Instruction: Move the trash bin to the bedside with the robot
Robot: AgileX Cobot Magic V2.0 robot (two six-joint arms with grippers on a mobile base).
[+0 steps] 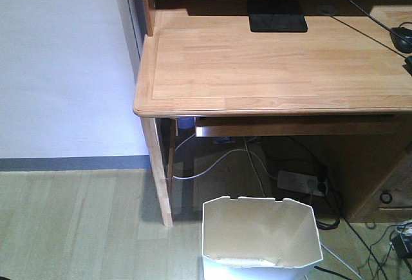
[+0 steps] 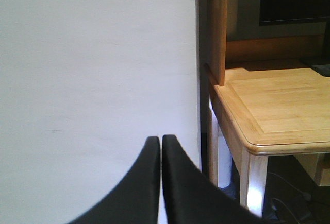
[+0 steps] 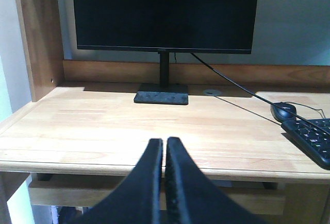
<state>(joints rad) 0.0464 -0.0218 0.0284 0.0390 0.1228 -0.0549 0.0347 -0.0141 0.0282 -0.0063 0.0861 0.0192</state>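
The white trash bin (image 1: pixel 261 236) stands on the wood floor at the bottom of the front view, just in front of the desk's open underside, empty inside as far as shows. The bedside is out of view. My left gripper (image 2: pixel 161 139) is shut with nothing in it, facing a white wall beside the desk corner. My right gripper (image 3: pixel 165 141) is shut and empty too, held level with the desk's front edge, facing the monitor. Neither gripper appears in the front view, and the bin shows in neither wrist view.
A light wooden desk (image 1: pixel 270 67) with a rounded corner fills the upper front view. On it stand a black monitor (image 3: pixel 165 13), a mouse (image 3: pixel 283 110) and a keyboard (image 3: pixel 312 139). A power strip (image 1: pixel 302 182) and cables lie under the desk.
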